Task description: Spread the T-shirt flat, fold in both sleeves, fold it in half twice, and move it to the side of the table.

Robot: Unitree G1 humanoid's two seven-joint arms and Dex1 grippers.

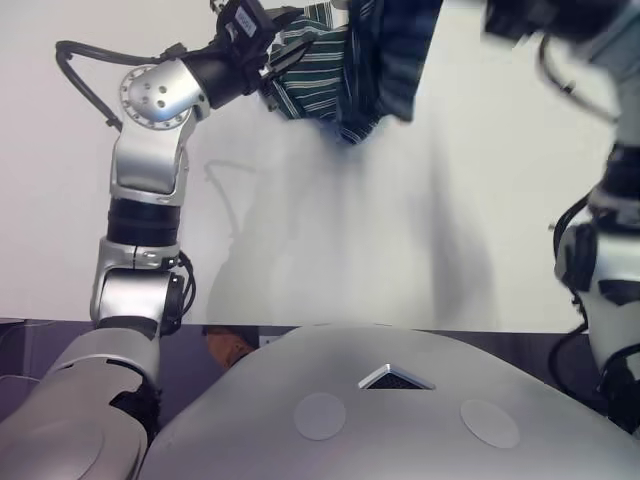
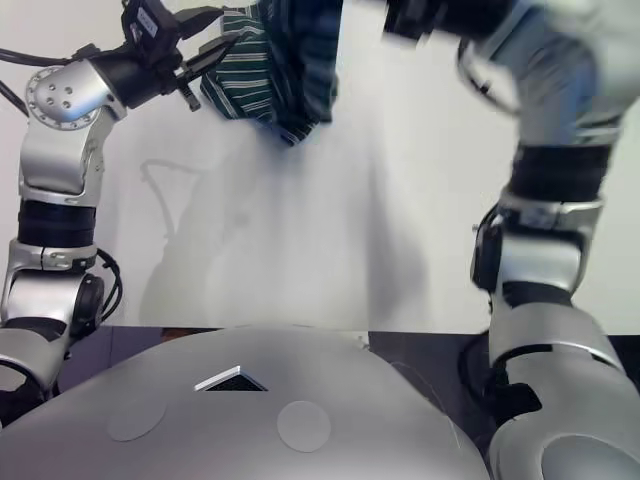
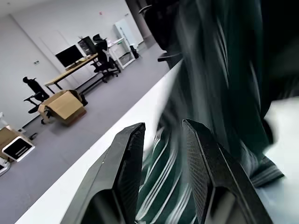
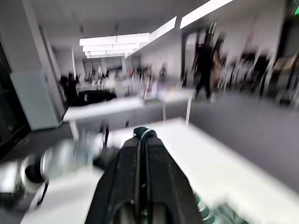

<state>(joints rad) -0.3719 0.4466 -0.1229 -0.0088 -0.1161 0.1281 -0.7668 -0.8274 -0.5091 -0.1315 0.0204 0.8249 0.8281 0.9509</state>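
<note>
Two pincers flank the T-shirt (image 1: 345,70), a striped green bunch hanging over the far part of the table (image 1: 330,230). Right pincer (image 4: 142,137): fingers pressed together with a scrap of green cloth at their tips, judged clamped on the T-shirt's upper end. Left pincer (image 3: 163,126): fingers apart, striped cloth showing in the gap, just beside the T-shirt's left edge. The T-shirt's long axis runs downward from the right pincer; whether its lower end touches the table cannot be told. Spreading probably depends on the left pincer, nearer the free edge, closing there.
</note>
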